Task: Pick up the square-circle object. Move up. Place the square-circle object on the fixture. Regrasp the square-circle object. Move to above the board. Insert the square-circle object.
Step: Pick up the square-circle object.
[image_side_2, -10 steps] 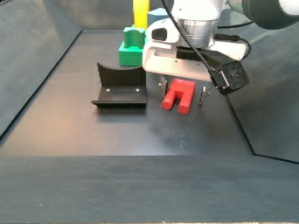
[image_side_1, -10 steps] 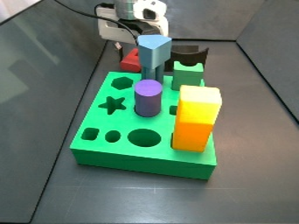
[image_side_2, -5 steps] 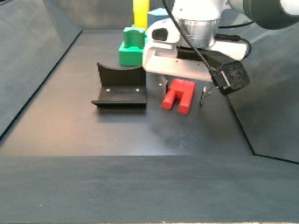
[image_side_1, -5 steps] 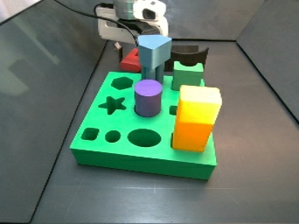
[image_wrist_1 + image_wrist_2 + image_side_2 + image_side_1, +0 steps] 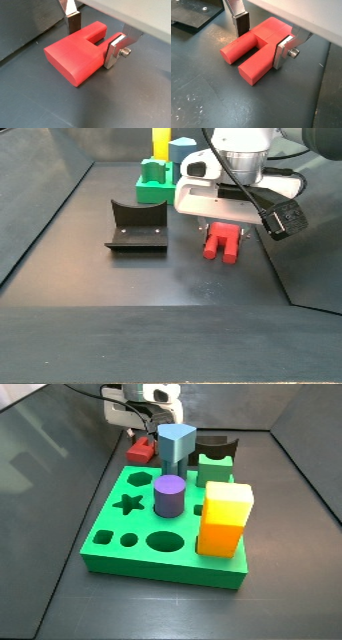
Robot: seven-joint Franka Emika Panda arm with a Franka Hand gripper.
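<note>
The square-circle object is a small red block (image 5: 70, 57) with a notch between two arms, also seen in a wrist view (image 5: 248, 55). My gripper (image 5: 93, 42) is shut on it, one silver finger (image 5: 283, 50) on each side. In a side view the gripper (image 5: 225, 228) holds the red block (image 5: 223, 241) on the dark floor, right of the fixture (image 5: 136, 226). In a side view the red block (image 5: 139, 451) rests on the floor behind the bright green board (image 5: 134, 534), left of the fixture (image 5: 214, 449).
On the board stand a yellow block (image 5: 225, 519), a purple cylinder (image 5: 168, 496) and a grey-blue prism (image 5: 175, 449). Dark walls enclose the floor. The board (image 5: 156, 183) and the yellow block (image 5: 160, 143) show at the back.
The gripper has shifted sideways and shut on the red block. The block has left its earlier spot on the floor.
</note>
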